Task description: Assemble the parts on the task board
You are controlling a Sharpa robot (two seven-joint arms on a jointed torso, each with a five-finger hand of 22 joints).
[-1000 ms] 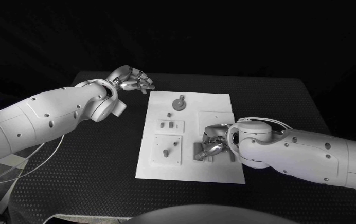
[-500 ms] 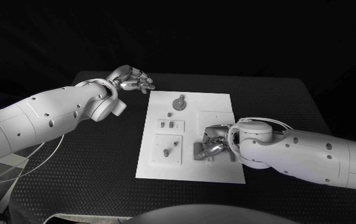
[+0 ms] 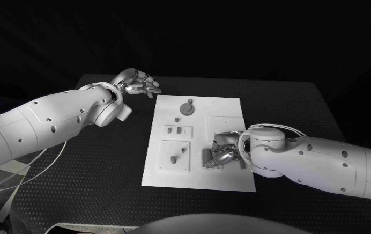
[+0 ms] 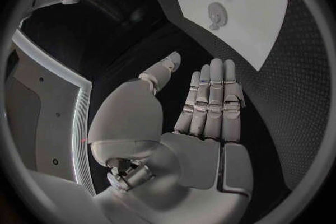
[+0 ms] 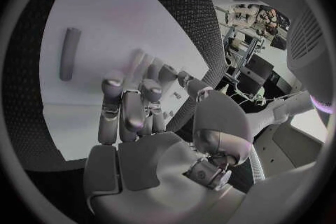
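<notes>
Reaching step: right hand [image 3: 222,155] over task board [image 3: 224,110] near edge, fingers [image 5: 115,102] curled, nothing gripped; grey bar part [image 5: 67,54] lying just beyond. Left hand [image 3: 138,82] off the board's far corner, fingers straight, together. Next: pinching the bar.

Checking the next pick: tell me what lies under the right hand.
The right hand hovers over the task board, its fingers curled. A grey bar-shaped part lies on the board just beyond the fingertips. Anything directly beneath the palm is covered.

Matt white task board [image 3: 224,110] lies on a rough-textured black table [image 3: 286,105].
</notes>
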